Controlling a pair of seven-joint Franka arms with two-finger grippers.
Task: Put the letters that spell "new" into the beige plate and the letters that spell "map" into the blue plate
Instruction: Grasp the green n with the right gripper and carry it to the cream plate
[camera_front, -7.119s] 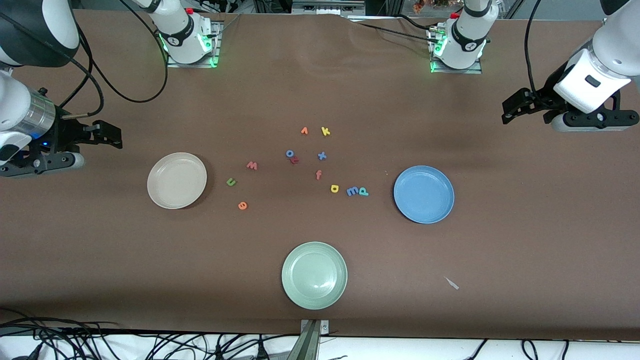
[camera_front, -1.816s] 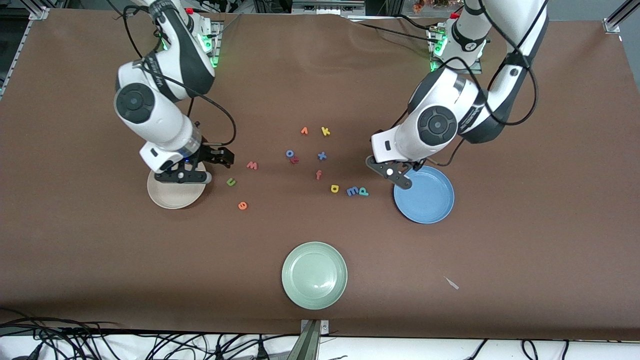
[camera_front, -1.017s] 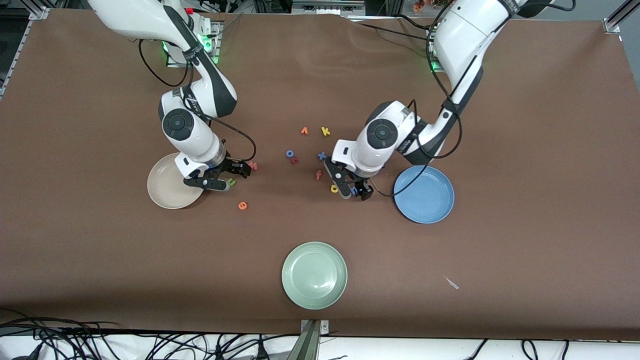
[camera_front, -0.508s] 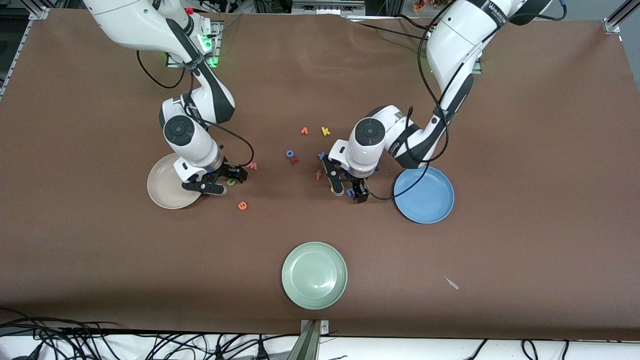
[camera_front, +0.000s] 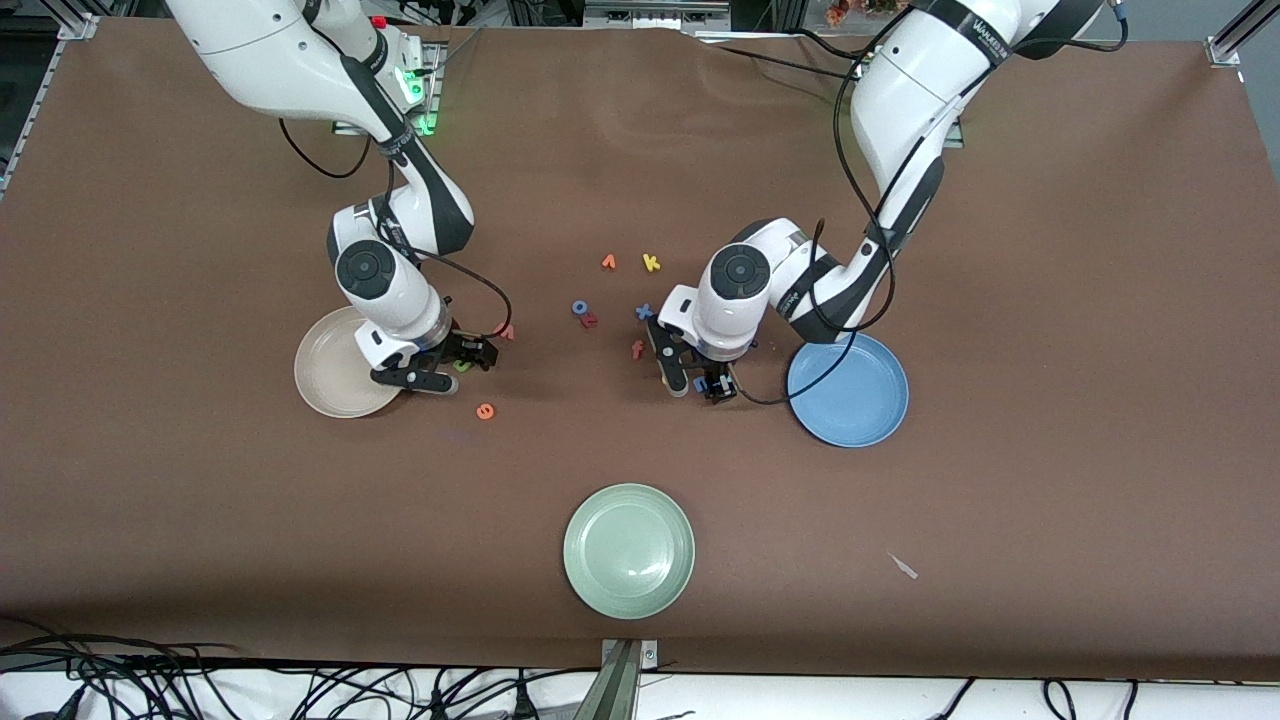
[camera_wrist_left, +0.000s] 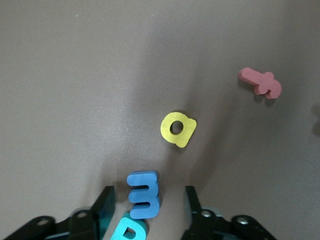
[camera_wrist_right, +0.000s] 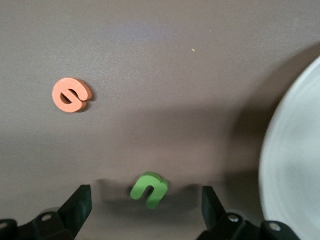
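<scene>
My left gripper (camera_wrist_left: 148, 202) is down at the table, jaws partway in, either side of the blue m (camera_wrist_left: 144, 194) without touching it; the teal p (camera_wrist_left: 129, 231) lies against it, the yellow a (camera_wrist_left: 178, 129) nearby. The blue plate (camera_front: 848, 388) sits beside them, toward my left arm's end.

My right gripper (camera_wrist_right: 146, 201) stands wide around the green n (camera_wrist_right: 148, 189), the orange e (camera_wrist_right: 71, 95) near, the beige plate (camera_wrist_right: 295, 160) just beside. The pinkish-red w (camera_front: 507, 331) lies farther from the front camera.
</scene>
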